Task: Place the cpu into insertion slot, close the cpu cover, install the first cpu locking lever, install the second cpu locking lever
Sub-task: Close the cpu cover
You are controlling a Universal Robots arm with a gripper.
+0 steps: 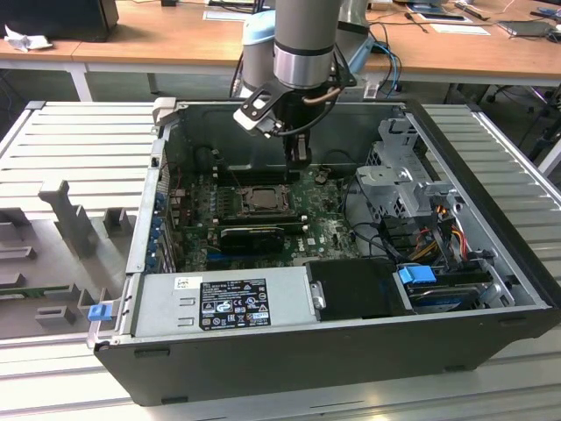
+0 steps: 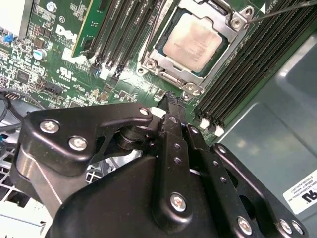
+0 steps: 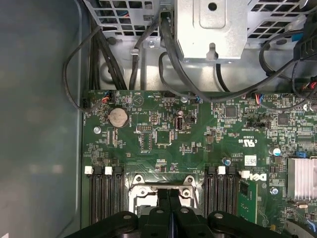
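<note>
The cpu [image 2: 197,42] lies flat in the insertion slot [image 1: 260,200], its pale metal top showing through the window of the cpu cover [image 2: 171,69], which lies down around it. A thin metal rod [image 2: 282,12] runs out from one corner of the socket. My gripper [image 1: 300,160] hangs inside the open computer case, just off the socket's edge, toward the exterior view's right and back. Its black fingers are pressed together with nothing between them in both wrist views, with the gripper [image 2: 171,97] tip over the green board beside the socket frame [image 3: 134,191].
Long black memory slots [image 2: 124,29] flank the socket on both sides. A grey power supply [image 1: 219,303] fills the case front. A metal drive cage [image 1: 403,175] with cables [image 3: 168,44] stands at the exterior view's right. A finned heatsink [image 3: 302,176] sits on the board.
</note>
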